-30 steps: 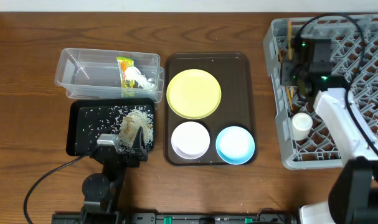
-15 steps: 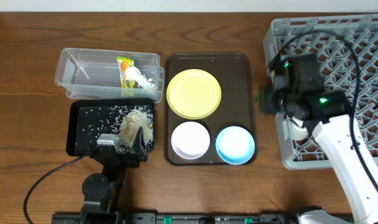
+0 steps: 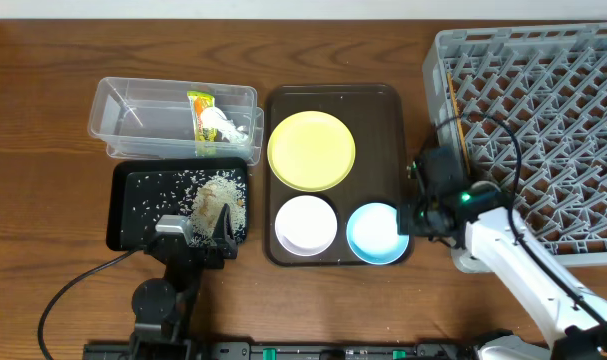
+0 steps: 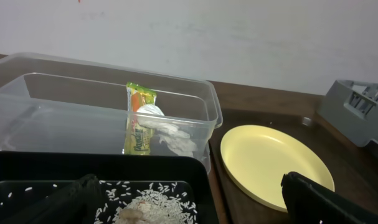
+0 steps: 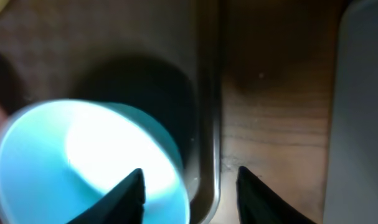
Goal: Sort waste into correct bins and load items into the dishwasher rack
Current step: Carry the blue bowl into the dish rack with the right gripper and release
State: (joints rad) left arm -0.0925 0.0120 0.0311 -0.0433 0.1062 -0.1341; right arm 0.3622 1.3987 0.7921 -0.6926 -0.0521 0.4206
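My right gripper (image 3: 411, 215) is open and low over the right rim of the light blue bowl (image 3: 373, 232). In the right wrist view its fingers (image 5: 189, 186) straddle the bowl (image 5: 70, 155) rim and the tray edge. The white bowl (image 3: 305, 224) and yellow plate (image 3: 311, 150) also lie on the brown tray (image 3: 333, 95). My left gripper (image 3: 196, 235) is open and empty over the black tray (image 3: 133, 215), which holds rice (image 3: 218, 195). The wrapper (image 3: 201, 110) and tissue (image 3: 223, 127) lie in the clear tub (image 3: 143, 110). Thin wooden chopsticks (image 3: 461, 140) stand at the left side of the grey rack (image 3: 543, 90).
The rack's left wall stands close to the right of my right gripper, with a narrow strip of bare table (image 5: 269, 112) between it and the brown tray. The left wrist view shows the wrapper (image 4: 137, 121), tub (image 4: 64, 112) and plate (image 4: 269, 158).
My right arm has swung out of the rack, left and toward the front, down to the blue bowl. The left arm has not moved.
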